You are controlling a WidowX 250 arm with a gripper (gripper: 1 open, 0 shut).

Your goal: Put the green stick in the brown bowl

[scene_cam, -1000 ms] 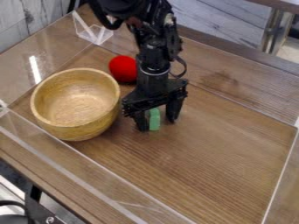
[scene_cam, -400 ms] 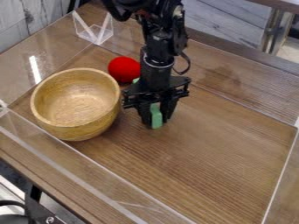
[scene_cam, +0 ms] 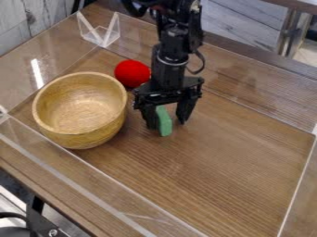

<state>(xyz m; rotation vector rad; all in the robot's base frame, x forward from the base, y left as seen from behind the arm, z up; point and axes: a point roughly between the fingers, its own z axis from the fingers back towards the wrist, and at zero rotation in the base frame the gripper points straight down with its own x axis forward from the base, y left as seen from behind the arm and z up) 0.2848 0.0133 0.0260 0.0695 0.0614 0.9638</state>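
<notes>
The green stick [scene_cam: 164, 123] lies flat on the wooden table, just right of the brown bowl [scene_cam: 80, 111]. My gripper [scene_cam: 165, 115] hangs straight down over it with one black finger [scene_cam: 141, 107] on either side. The jaws are spread and there is a gap between one finger and the stick, so nothing is gripped. The bowl is a thick-walled round wooden one at the left, and nothing lies in it. About a finger's width separates its rim from my nearest finger.
A red ball-shaped toy [scene_cam: 132, 72] lies behind the gripper, between it and the bowl's far side. Clear plastic walls [scene_cam: 99, 32] edge the table at the back left and along the front.
The jaws were wide a second ago, closed in on the green stick, and have spread again. The arm has shifted slightly right; the stick still rests on the table.
</notes>
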